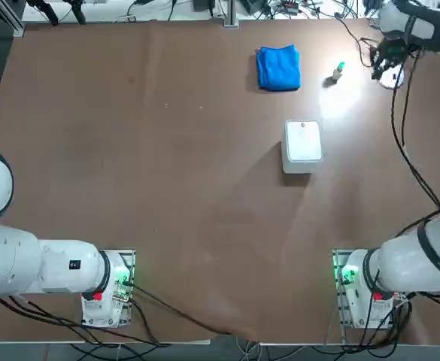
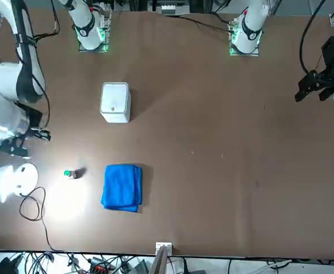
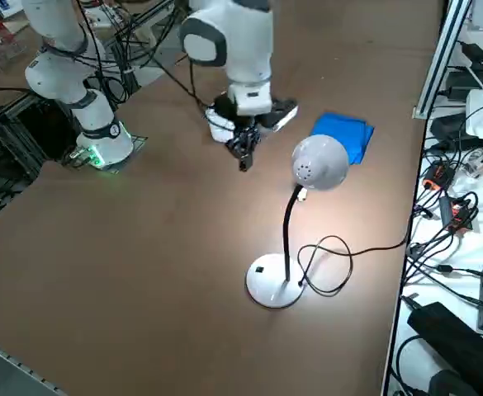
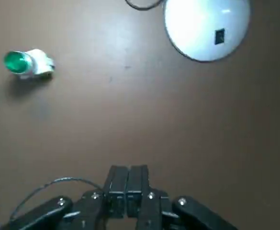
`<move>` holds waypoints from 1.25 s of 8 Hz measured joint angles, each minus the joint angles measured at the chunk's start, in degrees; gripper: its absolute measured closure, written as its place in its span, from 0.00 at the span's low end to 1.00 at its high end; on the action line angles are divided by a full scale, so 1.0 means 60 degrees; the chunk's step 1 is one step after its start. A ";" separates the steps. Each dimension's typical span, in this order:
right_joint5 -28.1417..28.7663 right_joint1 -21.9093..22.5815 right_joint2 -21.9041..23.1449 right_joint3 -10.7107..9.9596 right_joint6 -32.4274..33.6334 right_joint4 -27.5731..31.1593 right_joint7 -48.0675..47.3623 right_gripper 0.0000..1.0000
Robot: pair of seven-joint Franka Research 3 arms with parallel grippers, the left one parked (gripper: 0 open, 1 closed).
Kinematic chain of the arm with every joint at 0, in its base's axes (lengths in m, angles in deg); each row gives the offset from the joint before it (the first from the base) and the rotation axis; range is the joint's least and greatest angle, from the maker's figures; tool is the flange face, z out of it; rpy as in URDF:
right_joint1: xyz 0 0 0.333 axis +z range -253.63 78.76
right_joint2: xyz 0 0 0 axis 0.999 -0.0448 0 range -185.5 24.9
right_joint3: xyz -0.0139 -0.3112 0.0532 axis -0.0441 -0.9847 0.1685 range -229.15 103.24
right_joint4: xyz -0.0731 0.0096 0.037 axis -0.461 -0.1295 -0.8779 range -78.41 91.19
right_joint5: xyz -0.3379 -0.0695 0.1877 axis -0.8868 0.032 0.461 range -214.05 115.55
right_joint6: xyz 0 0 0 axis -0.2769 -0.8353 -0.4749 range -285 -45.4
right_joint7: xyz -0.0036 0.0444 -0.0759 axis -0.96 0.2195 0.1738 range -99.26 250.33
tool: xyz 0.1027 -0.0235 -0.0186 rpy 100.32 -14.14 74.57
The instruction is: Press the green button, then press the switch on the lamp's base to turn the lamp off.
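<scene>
Green button (image 1: 339, 69) is lying tipped on the bench (image 1: 167, 173) up top, beside the blue cloth (image 1: 278, 68); a push could skid it. From the front, the lamp's head (image 3: 272, 283) is glowing, so it's on. At the wrist, the right tool (image 4: 128, 179) is sitting pinched closed, empty, hovering between button and switch (image 4: 219, 36).

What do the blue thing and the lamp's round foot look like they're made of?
The blue cloth looks like soft fabric, perhaps towelling: it lies folded with rounded, matte edges. The lamp's base looks like smooth white plastic, though painted metal is possible: it is a flat, even disc with a slight sheen. The right gripper, shut, hangs above the table.
</scene>
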 joint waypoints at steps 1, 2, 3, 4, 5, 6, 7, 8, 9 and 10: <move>-0.0026 -0.0421 0.0079 -0.0051 -0.0708 0.0656 0.0282 0.99; -0.0029 -0.0952 0.0089 -0.0063 -0.1580 0.1227 0.0785 0.99; -0.0029 -0.1541 0.0047 -0.0071 -0.2521 0.1671 0.1345 0.99; -0.0029 -0.2002 -0.0102 -0.0075 -0.3466 0.1940 0.1733 0.99; -0.0028 -0.2210 -0.0361 -0.0072 -0.4511 0.2024 0.1819 0.99; -0.0027 -0.2249 -0.0734 -0.0070 -0.5756 0.2020 0.1818 0.99; -0.0027 -0.2250 -0.1221 -0.0041 -0.6977 0.1970 0.1816 0.99; -0.0024 -0.2248 -0.1732 0.0017 -0.7783 0.1811 0.1792 0.99; -0.0020 -0.2246 -0.2113 0.0099 -0.8088 0.1493 0.1761 0.99; -0.0009 -0.2245 -0.2298 0.0160 -0.8118 0.1142 0.1721 0.99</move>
